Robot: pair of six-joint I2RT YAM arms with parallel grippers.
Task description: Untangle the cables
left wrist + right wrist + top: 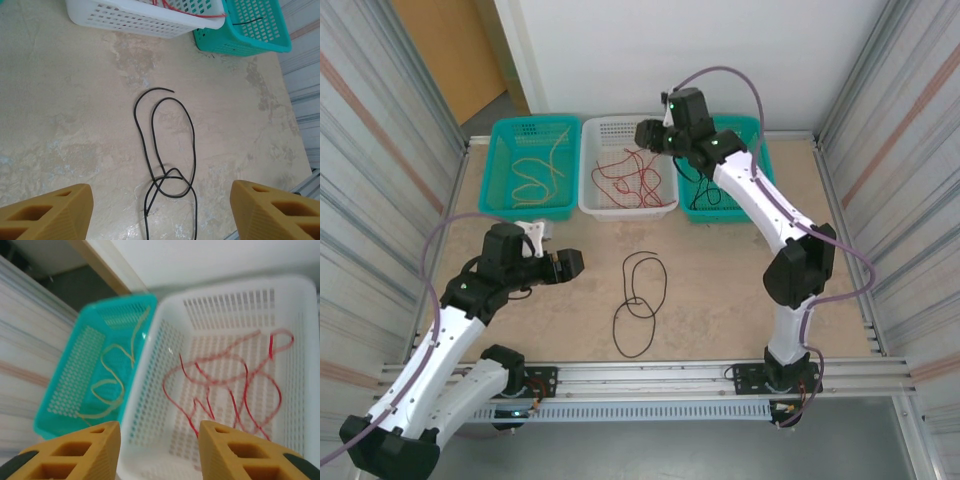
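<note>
One black cable (638, 303) lies alone on the bench (720, 280), about in the middle and a bit toward the near edge. It is bent into a long loop that crosses over itself. Its long way runs from the near edge toward the far edge. The left hand (572, 265) is just to the left of it and points at it. Its fingers are spread wide and hold nothing. In the left wrist view the cable lies straight ahead, in line with the gap between the two fingers, with the crossed part closest. The right hand (645, 135) is well away, up over the white basket (630, 213) at the far edge. Its fingers are apart too, with nothing between them. The red cables (635, 180) lie in a curly heap inside that basket, under the hand. The yellow cable (540, 170) is in the green basket (528, 214) at the far left corner. Another black cable (705, 195) is in the green basket (752, 123) on the right. The left hand is much nearer to the loose black cable, so I think the left hand should get it. It would need to go down and to its right, and pinch across the thin wire.
</note>
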